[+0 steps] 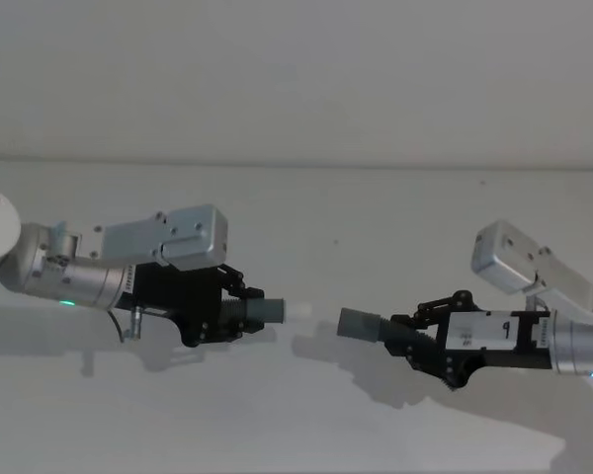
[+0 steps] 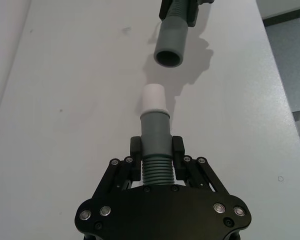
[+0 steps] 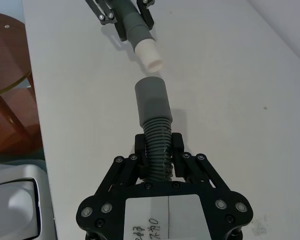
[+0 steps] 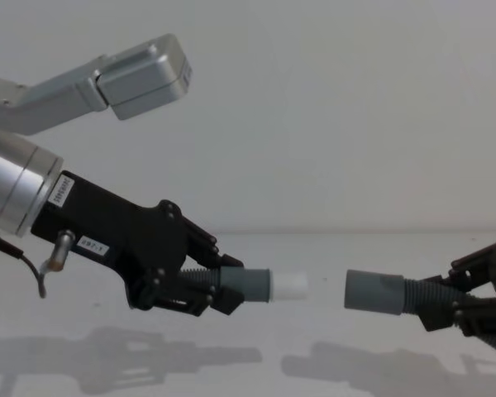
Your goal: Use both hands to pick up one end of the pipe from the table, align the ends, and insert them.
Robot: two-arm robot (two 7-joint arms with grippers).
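left jaws: clamped on the rear end of the left pipe piece's cuff, where it meets the ribbed part
left gripper (image 1: 239,314): held above the surface, left of centre, pointing toward the other arm; also seen at (image 2: 156,152) and (image 4: 219,289)
left pipe piece: grey cuff (image 2: 155,132) sticks out past the fingertips, narrower white tip (image 4: 291,285) leads
right jaws: clamped on the ribbed part of the right pipe piece (image 3: 157,140), behind its wider cuff
right gripper (image 1: 415,336): held above the surface, right of centre, facing the left one; also at (image 3: 157,150)
right pipe piece: wider grey cuff (image 4: 374,292) points at the white tip, open mouth visible in the left wrist view
ends: facing each other, roughly in line, apart with a clear gap between, not inserted
surface (image 1: 376,227): plain white, shadows of both arms under them
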